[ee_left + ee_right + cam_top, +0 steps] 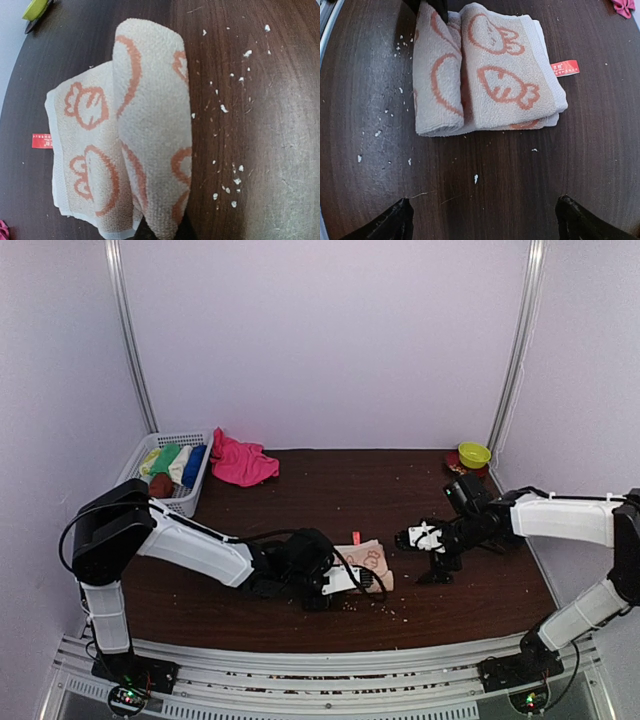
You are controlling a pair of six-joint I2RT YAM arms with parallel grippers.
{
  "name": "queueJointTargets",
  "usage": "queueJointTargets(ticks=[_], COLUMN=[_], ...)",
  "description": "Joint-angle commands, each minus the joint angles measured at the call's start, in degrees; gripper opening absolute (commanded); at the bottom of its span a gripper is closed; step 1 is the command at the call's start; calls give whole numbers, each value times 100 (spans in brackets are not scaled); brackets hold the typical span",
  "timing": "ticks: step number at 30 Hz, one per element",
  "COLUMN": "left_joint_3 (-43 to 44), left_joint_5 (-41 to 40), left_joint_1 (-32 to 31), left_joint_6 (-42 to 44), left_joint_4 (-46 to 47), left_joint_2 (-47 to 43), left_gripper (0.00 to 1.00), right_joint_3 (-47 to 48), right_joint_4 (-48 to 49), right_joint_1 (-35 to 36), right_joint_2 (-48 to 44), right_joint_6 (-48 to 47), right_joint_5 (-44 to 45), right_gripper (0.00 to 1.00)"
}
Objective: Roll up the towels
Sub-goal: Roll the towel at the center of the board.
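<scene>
Left wrist view: my left gripper (pixel 161 231) is clenched on the rolled fold of the peach-orange towel (pixel 150 125).
That towel lies half rolled on the desk (pixel 300 490) between my arms, its red tag (pixel 42 141) sticking out. My right gripper (pixel 482 215) hangs released just beside it, not touching. The hot pink towel (pixel 241 462) lies crumpled beside the white basket (pixel 180 436).

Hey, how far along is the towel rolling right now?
Done: several rolled towels sit in the basket. In hand: the peach towel is partly rolled, the left fingers pinching the roll's end; the right fingers are open, off the cloth. Left: finish that roll, then the crumpled pink towel beside the basket.
</scene>
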Motion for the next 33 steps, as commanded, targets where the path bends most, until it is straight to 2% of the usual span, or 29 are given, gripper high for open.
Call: queueJointTargets(ticks=[1, 9, 18, 25, 33], left_joint_3=[212, 586, 635, 690, 673], left_joint_5=[894, 1424, 1756, 2118, 2257], left_joint_1=[201, 438, 658, 811, 911], left_joint_6=[-666, -993, -1317, -1333, -1334], left_joint_4=[-639, -1111, -1169, -1299, -1344], left_joint_2=[238, 475, 611, 686, 713], left_gripper=[0, 0, 0, 0, 0], right_joint_3=[-973, -2233, -2466, -2281, -1841], right_joint_4=[2240, 3374, 5053, 5760, 5537], right_joint_1=[37, 635, 1655, 2100, 2245], right_joint_2=[-777, -1452, -533, 360, 888], right_joint_6=[-643, -1700, -1165, -885, -632], right_joint_5=[157, 134, 1580, 2682, 3073], right_gripper=[100, 100, 92, 79, 61])
